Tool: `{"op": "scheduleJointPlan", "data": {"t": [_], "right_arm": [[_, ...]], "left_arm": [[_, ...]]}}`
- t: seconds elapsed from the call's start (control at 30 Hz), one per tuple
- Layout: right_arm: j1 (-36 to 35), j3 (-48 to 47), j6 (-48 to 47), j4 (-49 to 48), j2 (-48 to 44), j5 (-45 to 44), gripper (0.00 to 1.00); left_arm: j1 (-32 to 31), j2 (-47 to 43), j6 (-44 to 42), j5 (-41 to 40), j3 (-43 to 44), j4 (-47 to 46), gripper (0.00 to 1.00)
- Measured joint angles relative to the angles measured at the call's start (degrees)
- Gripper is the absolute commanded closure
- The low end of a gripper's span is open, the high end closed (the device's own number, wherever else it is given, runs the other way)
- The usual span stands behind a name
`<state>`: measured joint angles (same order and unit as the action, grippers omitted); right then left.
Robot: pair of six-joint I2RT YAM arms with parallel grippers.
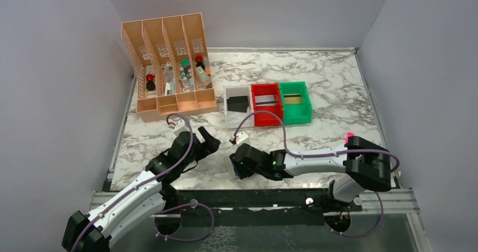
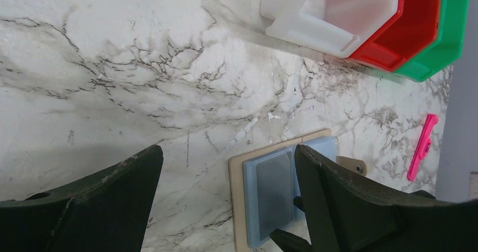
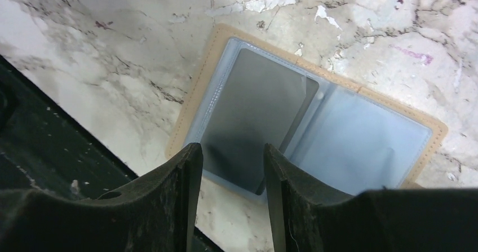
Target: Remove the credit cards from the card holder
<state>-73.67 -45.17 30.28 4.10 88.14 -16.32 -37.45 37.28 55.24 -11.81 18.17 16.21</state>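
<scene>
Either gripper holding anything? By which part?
Nothing held. Left gripper open; right gripper open over the grey card in the card holder.

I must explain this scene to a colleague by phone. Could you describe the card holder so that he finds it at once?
On the marble table, go from the white bin toward the near edge. There the card holder lies open beneath the right pincer. Unlike anything nearby, it has a tan border around pale blue-grey lining, with a dark grey card in one pocket.
</scene>
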Motion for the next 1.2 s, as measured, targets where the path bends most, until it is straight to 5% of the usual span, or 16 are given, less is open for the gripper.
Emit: {"op": "scheduleJointPlan", "data": {"t": [0.23,0.43,0.73,1.1,1.2], "right_arm": [[-1.1,-5.2,-1.6,3.3,7.0,-1.4,0.53],[-1.8,-7.0,1.4,4.9,8.6,-4.9,0.78],[-1.9,-7.0,4.4,4.9,8.6,-6.3,0.99],[-1.9,-5.5,4.3,4.5,6.9,-6.3,0.99],[-1.9,-4.5,4.2,4.6,4.8,-6.3,0.76]], "left_arm": [[0.0,-0.3,0.0,0.0,0.0,0.2,0.1],[0.0,-1.4,0.0,0.0,-0.4,0.2,0.1],[0.0,-1.1,0.0,0.9,-1.0,0.1,0.1],[0.0,3.1,-1.1,5.9,-2.3,-4.7,0.1],[0.0,4.6,-1.9,7.4,-2.3,-6.3,0.1]]}}
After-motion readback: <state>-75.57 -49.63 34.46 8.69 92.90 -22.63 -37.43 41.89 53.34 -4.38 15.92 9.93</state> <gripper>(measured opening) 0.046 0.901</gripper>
